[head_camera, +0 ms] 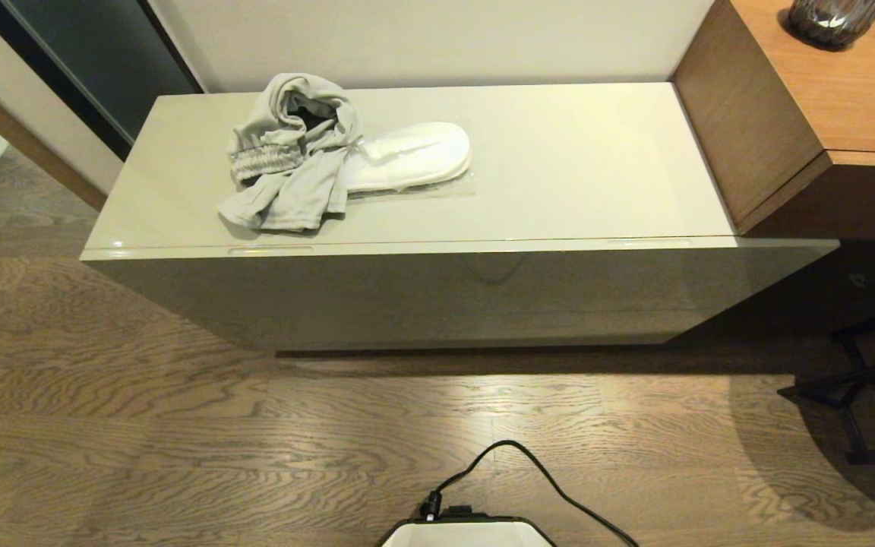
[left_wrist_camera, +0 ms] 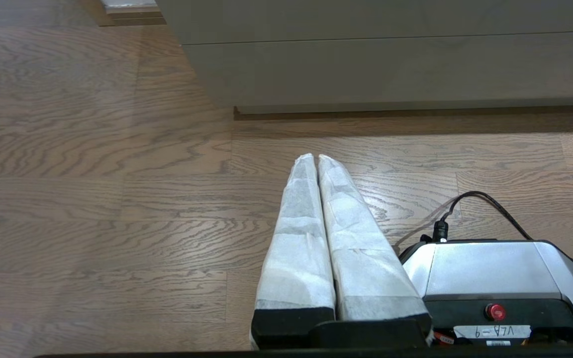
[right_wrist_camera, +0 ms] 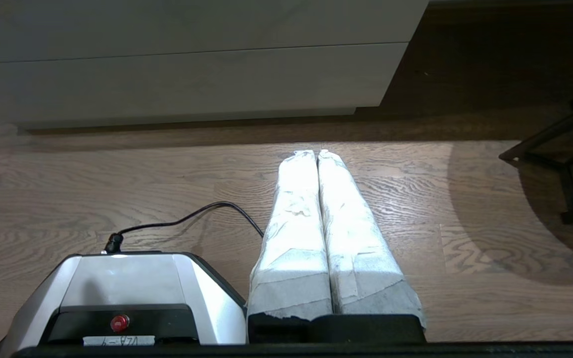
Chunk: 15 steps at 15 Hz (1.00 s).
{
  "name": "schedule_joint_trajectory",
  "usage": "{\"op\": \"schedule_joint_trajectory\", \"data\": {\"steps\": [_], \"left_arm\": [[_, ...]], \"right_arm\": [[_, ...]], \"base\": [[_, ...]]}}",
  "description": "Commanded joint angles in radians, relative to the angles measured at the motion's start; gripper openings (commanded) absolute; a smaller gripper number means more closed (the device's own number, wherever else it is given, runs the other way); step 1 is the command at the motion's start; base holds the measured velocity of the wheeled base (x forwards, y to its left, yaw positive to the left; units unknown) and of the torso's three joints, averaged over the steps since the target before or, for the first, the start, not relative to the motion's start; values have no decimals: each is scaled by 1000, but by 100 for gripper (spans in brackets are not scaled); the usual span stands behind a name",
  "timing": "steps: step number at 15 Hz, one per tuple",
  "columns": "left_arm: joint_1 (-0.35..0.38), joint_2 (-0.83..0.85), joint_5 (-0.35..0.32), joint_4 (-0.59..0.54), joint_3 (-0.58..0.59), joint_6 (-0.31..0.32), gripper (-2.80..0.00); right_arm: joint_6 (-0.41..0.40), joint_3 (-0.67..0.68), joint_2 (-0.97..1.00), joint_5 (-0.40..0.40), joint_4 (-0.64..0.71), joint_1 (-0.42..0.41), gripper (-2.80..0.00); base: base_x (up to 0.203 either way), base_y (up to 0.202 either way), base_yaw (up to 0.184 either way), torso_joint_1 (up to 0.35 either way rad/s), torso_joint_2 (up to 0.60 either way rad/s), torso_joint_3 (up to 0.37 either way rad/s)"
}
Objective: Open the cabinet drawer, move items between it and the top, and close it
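Grey garment (head_camera: 291,156) overlaps wrapped slippers (head_camera: 413,157) on top (head_camera: 574,167).

Left tool (left_wrist_camera: 315,158) closed, right tool (right_wrist_camera: 316,153) closed, both parked low, pointing forward.

One handwritten label on the robot's base

A white strip label (left_wrist_camera: 491,331) sits on the dark front panel of the robot base (left_wrist_camera: 485,268), just below a red button (left_wrist_camera: 495,312). It appears upside down in both wrist views, and its handwritten characters seem to read "VLA-9", though the letters are small and not fully certain. In the right wrist view the same label (right_wrist_camera: 119,340) lies under the button (right_wrist_camera: 119,323) and is partly cut off. A smaller sticker below it cannot be read. The cabinet top carries no readable writing.
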State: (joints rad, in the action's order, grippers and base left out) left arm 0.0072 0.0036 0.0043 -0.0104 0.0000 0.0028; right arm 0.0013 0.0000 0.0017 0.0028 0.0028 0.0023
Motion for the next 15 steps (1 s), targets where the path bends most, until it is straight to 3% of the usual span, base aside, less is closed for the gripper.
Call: {"op": "schedule_joint_trajectory", "data": {"steps": [1, 15], "left_arm": [[0, -1, 0, 0, 0, 0, -280], [0, -1, 0, 0, 0, 0, -280]], "right_arm": [[0, 2, 1, 0, 0, 1, -280], [-4, 2, 1, 5, 2, 1, -280]], "base": [[0, 0, 0, 0, 0, 0], [0, 0, 0, 0, 0, 0]]}}
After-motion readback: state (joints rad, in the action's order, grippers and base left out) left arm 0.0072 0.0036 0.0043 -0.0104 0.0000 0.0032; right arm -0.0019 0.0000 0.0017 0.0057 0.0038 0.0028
